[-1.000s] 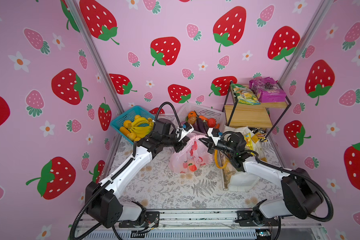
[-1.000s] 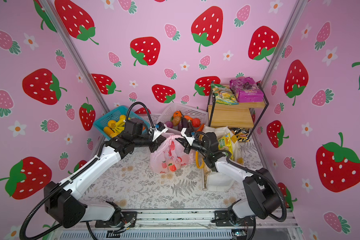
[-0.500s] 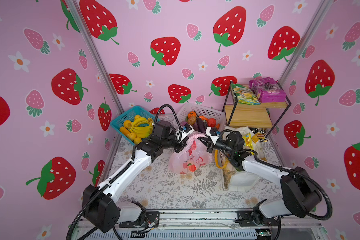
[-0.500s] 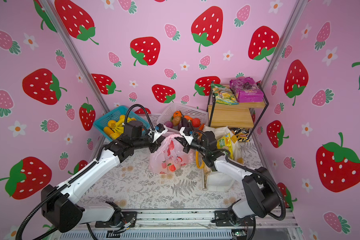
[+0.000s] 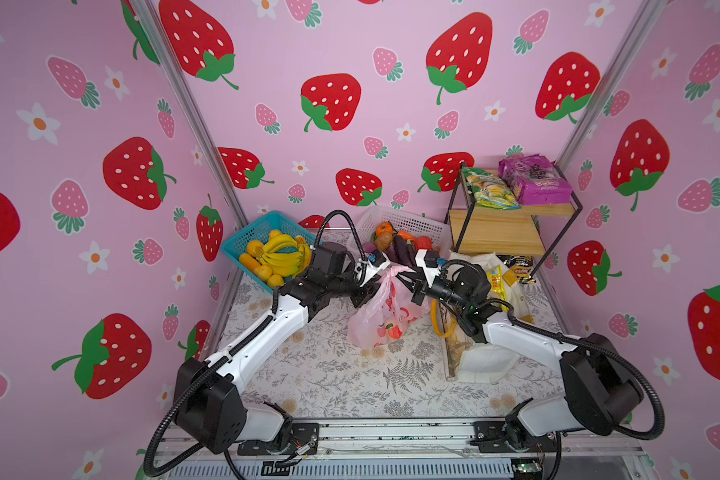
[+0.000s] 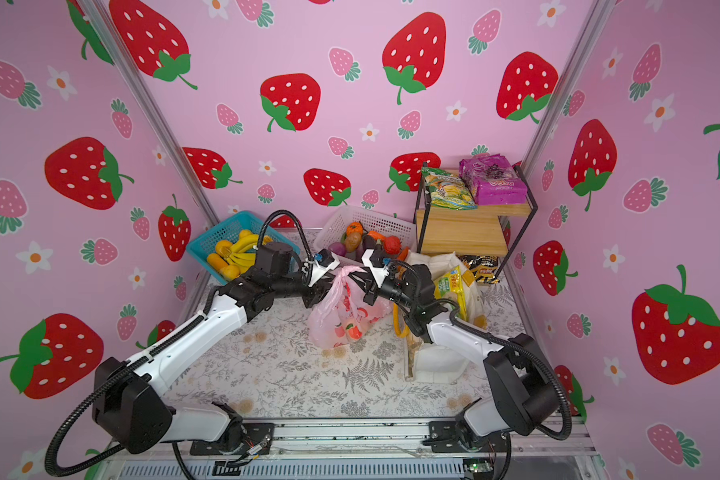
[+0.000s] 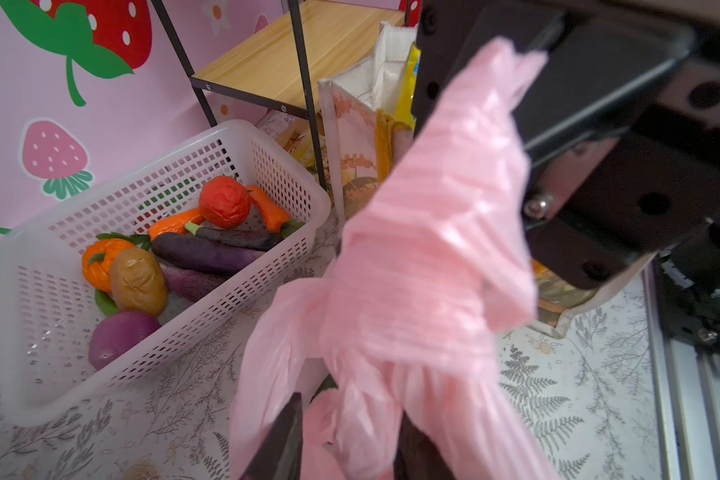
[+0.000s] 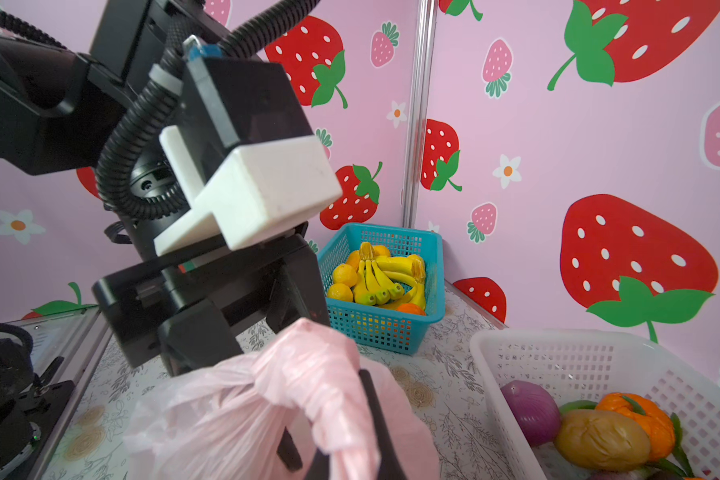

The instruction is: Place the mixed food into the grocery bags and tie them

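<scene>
The pink grocery bag (image 5: 381, 320) (image 6: 341, 320) stands mid-table with toy fruit showing through its film. Its loop handles are twisted into a knot (image 7: 429, 249) (image 8: 312, 374) at the top. My left gripper (image 5: 368, 289) (image 7: 350, 440) is beside the knot on its left, jaws apart, with loose pink plastic lying between them. From the other side my right gripper (image 5: 408, 286) (image 8: 333, 432) is shut on a handle strand. The white tote (image 5: 483, 357) (image 6: 441, 361) stands to the right, with a yellow crisp packet (image 5: 497, 282) sticking out of it.
At the back stand a blue basket (image 5: 262, 226) of bananas and oranges and a white basket (image 5: 412, 224) of toy vegetables. A wire-and-wood shelf (image 5: 499, 232) at back right carries a green and a purple packet. Under the shelf lies a black-and-yellow packet (image 5: 518, 264).
My left gripper's jaws have come apart on the pink handle. Both grippers have hardly moved; the right stays shut on its strand.
</scene>
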Tool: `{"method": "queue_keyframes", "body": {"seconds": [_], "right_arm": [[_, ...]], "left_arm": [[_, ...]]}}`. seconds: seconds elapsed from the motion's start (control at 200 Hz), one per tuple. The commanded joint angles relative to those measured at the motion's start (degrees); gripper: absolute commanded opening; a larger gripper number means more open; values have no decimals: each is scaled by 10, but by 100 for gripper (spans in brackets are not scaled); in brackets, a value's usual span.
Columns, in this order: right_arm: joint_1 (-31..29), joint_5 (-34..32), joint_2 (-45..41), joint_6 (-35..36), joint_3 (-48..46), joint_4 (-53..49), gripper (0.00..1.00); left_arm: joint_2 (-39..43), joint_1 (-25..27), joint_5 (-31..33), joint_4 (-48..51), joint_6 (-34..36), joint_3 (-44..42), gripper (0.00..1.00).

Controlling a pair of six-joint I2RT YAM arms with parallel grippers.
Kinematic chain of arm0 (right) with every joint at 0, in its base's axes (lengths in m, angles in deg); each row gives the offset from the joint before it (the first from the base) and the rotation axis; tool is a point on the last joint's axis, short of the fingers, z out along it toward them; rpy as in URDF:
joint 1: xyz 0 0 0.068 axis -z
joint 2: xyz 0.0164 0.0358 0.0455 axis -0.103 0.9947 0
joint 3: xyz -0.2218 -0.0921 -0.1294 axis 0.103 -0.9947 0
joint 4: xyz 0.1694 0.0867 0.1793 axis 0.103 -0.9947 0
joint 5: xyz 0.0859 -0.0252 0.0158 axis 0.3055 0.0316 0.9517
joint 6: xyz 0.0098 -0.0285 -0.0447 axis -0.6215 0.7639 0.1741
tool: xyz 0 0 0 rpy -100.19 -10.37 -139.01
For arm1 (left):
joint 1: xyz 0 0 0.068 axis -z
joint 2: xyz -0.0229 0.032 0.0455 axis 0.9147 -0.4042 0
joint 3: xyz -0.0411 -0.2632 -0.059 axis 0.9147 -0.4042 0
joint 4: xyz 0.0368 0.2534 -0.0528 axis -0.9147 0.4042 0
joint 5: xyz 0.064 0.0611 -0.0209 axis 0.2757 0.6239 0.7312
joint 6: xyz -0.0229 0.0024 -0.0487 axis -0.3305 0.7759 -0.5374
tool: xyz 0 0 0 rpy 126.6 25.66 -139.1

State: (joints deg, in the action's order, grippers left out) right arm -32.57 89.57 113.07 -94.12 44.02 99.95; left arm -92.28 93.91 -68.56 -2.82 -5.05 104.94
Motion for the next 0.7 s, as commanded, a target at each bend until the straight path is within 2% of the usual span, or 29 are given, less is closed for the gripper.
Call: {"method": "queue_keyframes", "body": {"seconds": [0.0, 0.13, 0.315, 0.37, 0.475, 0.49, 0.525, 0.695], "right_arm": [[-6, -10, -6, -17, -2, 44, 0], [-9, -12, -7, -13, -3, 40, 0], [-8, -30, -21, 20, -7, 10, 0], [-8, -35, -24, 31, -6, -2, 0], [-8, -44, -30, 47, -3, -18, 0], [-8, -46, -30, 49, -3, -20, 0], [-8, -47, -31, 51, -2, -22, 0], [-8, -47, -30, 53, 1, -28, 0]], "left_arm": [[4, 1, -47, -46, -32, -14, 41], [5, 0, -41, -85, -56, -26, 38], [16, -6, 19, -87, -61, -26, 11], [26, -9, 27, -94, -63, -32, 7], [41, -11, 33, -88, -48, -38, 7], [42, -10, 35, -86, -46, -39, 3], [45, -11, 38, -81, -40, -38, 1], [50, -11, 63, -59, -20, -31, 2]]}}
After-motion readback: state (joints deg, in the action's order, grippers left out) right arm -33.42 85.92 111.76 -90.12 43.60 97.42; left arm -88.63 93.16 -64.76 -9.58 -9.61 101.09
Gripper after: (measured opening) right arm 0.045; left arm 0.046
